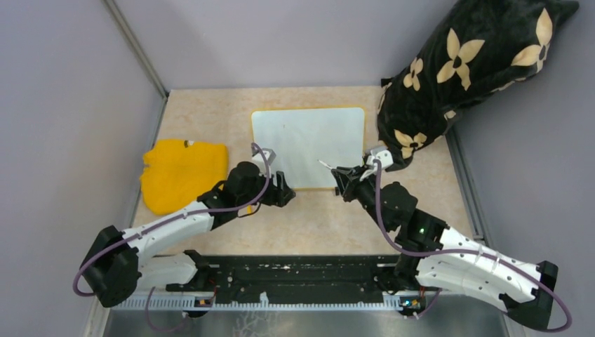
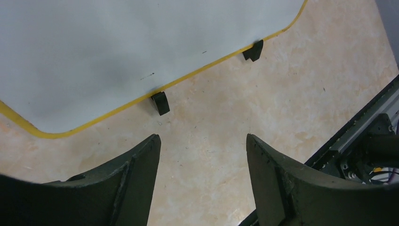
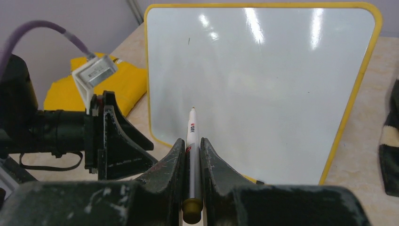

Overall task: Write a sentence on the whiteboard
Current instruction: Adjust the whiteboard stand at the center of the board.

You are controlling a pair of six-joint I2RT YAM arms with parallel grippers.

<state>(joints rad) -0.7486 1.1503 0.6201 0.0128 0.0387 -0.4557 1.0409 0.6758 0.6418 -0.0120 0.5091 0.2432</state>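
The whiteboard (image 1: 309,144) is lying flat on the tabletop (image 1: 323,225) between the two arms, and as far as I can see it is showing no sentence at all: a glossy white face catching the lights, with only a speck or two on it, so I'm judging the writing to be all ahead of us. The right gripper (image 3: 191,143) is clamping a slim white pen (image 3: 192,129) with red lettering and a dark butt end, its tip pointing over the board's near edge and hovering well above it; it is not touching. The left gripper (image 2: 202,139) is hanging with its jaws apart and nothing between them, just beside the near rim where two small black feet (image 2: 160,102) are sticking out. The rim is looking like thin yellow plastic, with rounded corners. A soft yellow cloth (image 1: 182,172) is slumping on the left, and a plush black cushion (image 1: 463,63) with cream flowers is leaning in at the far right.
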